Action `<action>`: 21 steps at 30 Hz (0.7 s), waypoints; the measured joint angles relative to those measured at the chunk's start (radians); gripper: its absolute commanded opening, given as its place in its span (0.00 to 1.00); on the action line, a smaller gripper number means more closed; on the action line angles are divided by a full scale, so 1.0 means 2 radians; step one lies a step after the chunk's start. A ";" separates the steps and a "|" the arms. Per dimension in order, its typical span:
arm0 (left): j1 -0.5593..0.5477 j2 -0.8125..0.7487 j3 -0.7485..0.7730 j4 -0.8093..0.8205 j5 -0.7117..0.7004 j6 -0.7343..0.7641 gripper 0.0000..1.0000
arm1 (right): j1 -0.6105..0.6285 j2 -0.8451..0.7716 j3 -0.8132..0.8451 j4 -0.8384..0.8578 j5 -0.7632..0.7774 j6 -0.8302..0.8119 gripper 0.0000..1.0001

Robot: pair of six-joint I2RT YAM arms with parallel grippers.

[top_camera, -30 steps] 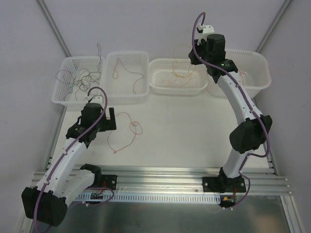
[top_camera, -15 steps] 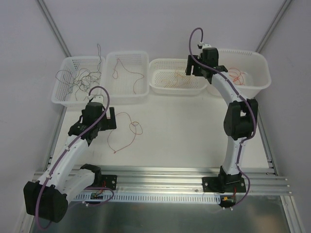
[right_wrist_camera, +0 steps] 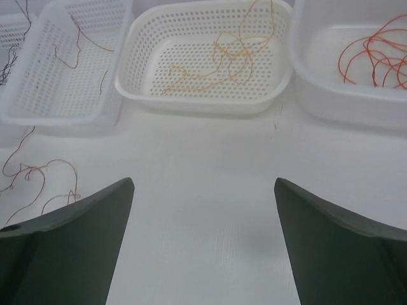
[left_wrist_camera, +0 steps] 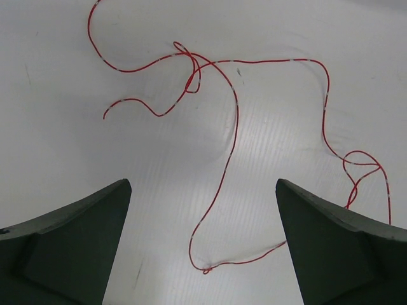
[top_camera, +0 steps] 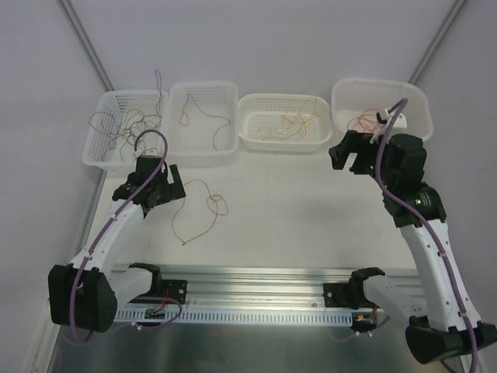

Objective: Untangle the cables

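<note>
Jaws are standing spread and empty on both arms; I am watching the left gripper [left_wrist_camera: 203, 190] hovering above a loose red cable [left_wrist_camera: 236, 121], which is lying looped on the table [left_wrist_camera: 76, 146] at centre left of the top view; the right gripper [right_wrist_camera: 203, 187] is facing four baskets [right_wrist_camera: 203, 105] along the upper edge, holding dark grey wires [top_camera: 124, 124], a dark red wire [right_wrist_camera: 77, 44], orange-yellow wire [right_wrist_camera: 222, 57] and bright red wires [right_wrist_camera: 372, 51].

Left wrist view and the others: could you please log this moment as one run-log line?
left gripper: open, facing red cable on table | right gripper: open, holding nothing | grasp: none yet
</note>
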 measured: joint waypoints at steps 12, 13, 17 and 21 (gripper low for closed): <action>0.007 0.183 0.083 0.005 -0.025 -0.154 0.95 | 0.000 -0.205 -0.148 -0.102 -0.028 0.015 0.97; 0.009 0.196 0.086 0.004 -0.031 -0.169 0.95 | 0.000 -0.218 -0.155 -0.107 -0.031 0.016 0.97; 0.021 0.234 0.102 0.000 -0.045 -0.216 0.91 | 0.000 -0.249 -0.171 -0.123 -0.042 0.016 0.97; 0.033 0.267 0.126 -0.001 -0.059 -0.254 0.84 | 0.000 -0.259 -0.180 -0.136 -0.044 0.009 0.97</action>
